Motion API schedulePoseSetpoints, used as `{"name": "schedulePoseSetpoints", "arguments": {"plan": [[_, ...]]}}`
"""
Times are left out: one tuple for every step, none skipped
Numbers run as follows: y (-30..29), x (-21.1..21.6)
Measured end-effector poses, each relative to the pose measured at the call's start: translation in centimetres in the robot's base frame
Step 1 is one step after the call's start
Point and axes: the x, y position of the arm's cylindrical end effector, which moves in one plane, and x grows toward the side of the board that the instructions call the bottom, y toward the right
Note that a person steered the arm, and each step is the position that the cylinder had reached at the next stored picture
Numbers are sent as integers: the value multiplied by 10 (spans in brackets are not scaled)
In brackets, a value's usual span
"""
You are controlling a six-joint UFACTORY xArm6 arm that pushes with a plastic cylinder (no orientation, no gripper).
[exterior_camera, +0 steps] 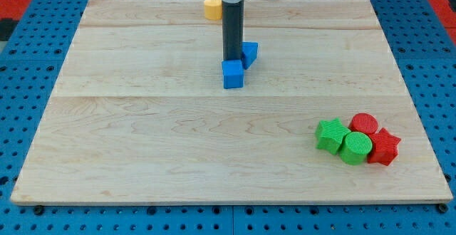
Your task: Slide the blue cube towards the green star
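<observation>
A blue cube (233, 75) sits a little above the middle of the wooden board. My tip (231, 60) stands right at the cube's top edge, touching it or nearly so. A second blue block (250, 53), its shape unclear, lies just right of the rod. The green star (331, 135) lies at the lower right, far from the cube, at the left end of a cluster of blocks.
Next to the green star are a green cylinder (355, 148), a red cylinder (365, 124) and a red star (385, 147). A yellow block (211, 8) sits by the board's top edge, left of the rod. The wooden board (142, 142) rests on a blue pegboard.
</observation>
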Motion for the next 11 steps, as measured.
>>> {"name": "schedulePoseSetpoints", "arguments": {"plan": [[1, 17], [3, 37], [-24, 20], [-30, 26], [-26, 45], [-24, 72], [-11, 102], [-1, 120], [-24, 93], [-4, 75], [22, 85]]}}
